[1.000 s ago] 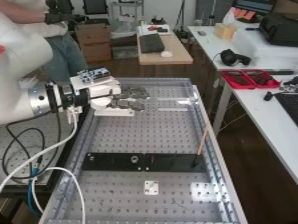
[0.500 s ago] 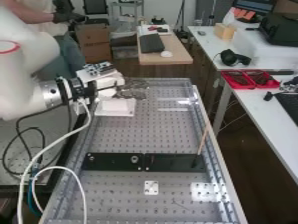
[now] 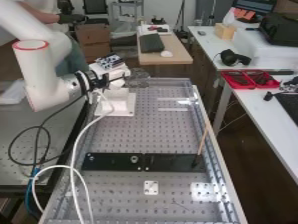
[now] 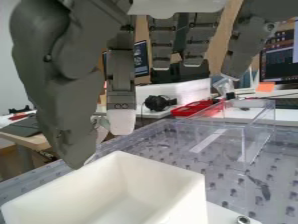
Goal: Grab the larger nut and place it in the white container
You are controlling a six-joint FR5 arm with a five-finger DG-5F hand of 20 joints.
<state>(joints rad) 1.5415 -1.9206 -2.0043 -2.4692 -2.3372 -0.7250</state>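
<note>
High view slanting down bench (image 3: pixel 123 136), close wrist view, container (image 4: pixel 163 181) shared

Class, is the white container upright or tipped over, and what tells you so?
Upright: in the wrist view, the white container has its open top facing up, its walls rising around the hollow inside.

Just below the hand (image 3: pixel 137 78) sits an open white box (image 4: pixel 163 172), with the tip of the thumb (image 4: pixel 70 117) at its rim, though whether they touch is hard to tell. The fingers (image 4: pixel 161 42) reach out almost level and empty. Beside the box, a small round metal piece (image 4: pixel 243 220) is on a white plate (image 4: pixel 219 214). Beyond the hand, a clear case (image 4: pixel 258 132) stands on the bench (image 4: pixel 156 142), with headphones (image 4: pixel 157 103) and a screen (image 4: pixel 279 60) farther off
</note>
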